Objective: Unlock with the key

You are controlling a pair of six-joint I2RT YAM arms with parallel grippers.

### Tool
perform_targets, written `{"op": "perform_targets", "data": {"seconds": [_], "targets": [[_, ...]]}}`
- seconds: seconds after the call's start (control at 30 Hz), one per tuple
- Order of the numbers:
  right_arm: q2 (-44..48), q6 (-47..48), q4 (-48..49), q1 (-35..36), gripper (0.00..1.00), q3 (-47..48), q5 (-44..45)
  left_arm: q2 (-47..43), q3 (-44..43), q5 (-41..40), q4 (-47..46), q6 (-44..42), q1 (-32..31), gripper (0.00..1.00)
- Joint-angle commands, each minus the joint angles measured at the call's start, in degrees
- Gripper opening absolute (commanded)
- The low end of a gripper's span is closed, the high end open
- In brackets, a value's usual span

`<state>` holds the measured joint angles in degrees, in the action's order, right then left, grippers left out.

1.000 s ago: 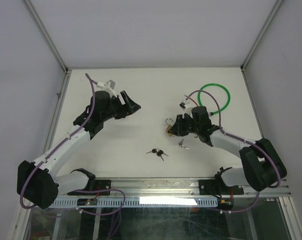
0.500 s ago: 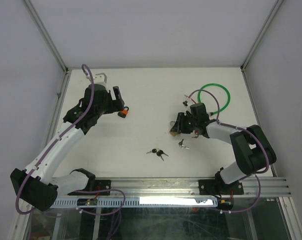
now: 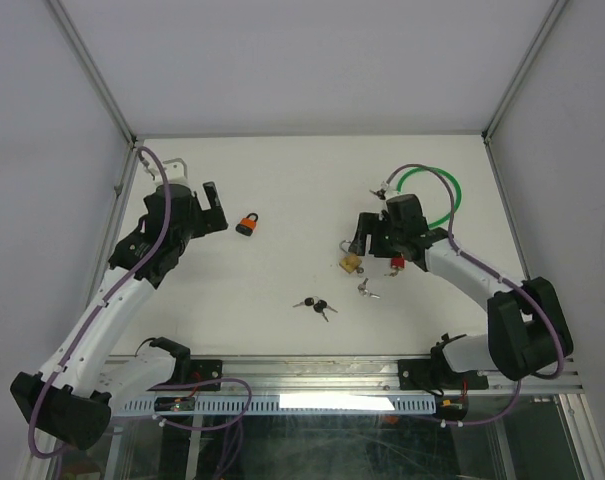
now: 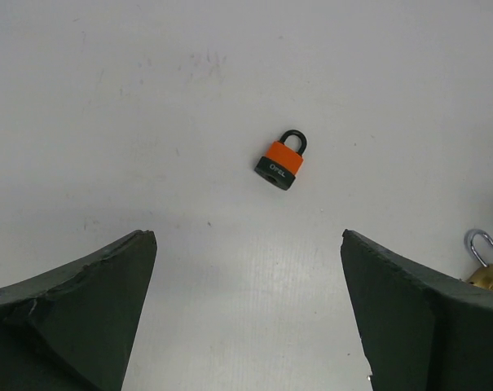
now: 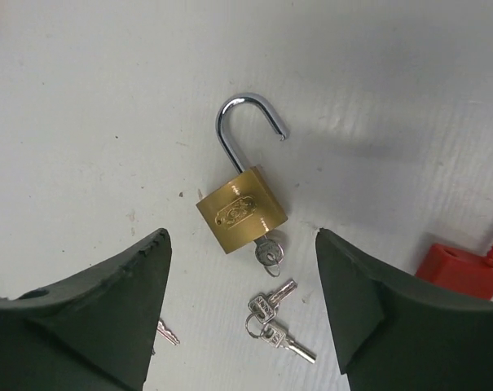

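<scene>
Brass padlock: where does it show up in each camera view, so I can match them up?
Top view: brass padlock right of centre, just above the loose keys.
Left wrist: low at the far right edge, only partly seen.
Right wrist: centre, with a key in its base.
Shared landmark: its open silver hoop, seen in all three views.

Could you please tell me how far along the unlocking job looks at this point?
Done: the brass padlock lies with its shackle swung open and a key in its base. In hand: nothing; the left gripper and right gripper are open and empty. Left: the orange padlock looks locked, no key in it.
</scene>
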<state>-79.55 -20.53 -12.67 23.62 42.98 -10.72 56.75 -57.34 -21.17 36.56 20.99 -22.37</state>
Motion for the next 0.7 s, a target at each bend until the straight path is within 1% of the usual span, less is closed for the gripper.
{"op": "perform_targets", "data": {"seconds": [0.0,0.13,0.2,0.37,0.43,0.6,0.67], "targets": [[5.67,2.13,-6.77,0.63,0.74,4.56,5.24,-3.1,1.45,-1.42,-2.05,-0.23,2.07,0.99],[7.14,2.04,-11.68,1.01,0.76,5.47,6.92,-4.26,2.16,0.88,-2.39,0.58,4.33,0.99],[7.38,1.25,-13.14,2.64,0.76,5.78,7.76,-4.16,2.14,2.69,-2.37,0.71,5.55,0.99],[5.57,-0.35,-15.28,10.69,0.77,7.32,11.38,-2.46,2.16,8.77,-2.37,0.06,8.26,0.99],[4.25,-0.34,-15.82,12.69,0.77,8.03,11.96,-1.9,2.2,10.24,-2.26,-0.51,8.6,0.99],[-0.49,0.66,-14.45,21.24,0.77,10.45,11.22,0.15,2.59,14.65,-2.45,-2.54,8.99,0.99],[-4.1,1.41,-13.66,25.16,0.77,11.73,10.74,1.61,2.59,16.44,-2.33,-3.24,9.01,0.99]]}}
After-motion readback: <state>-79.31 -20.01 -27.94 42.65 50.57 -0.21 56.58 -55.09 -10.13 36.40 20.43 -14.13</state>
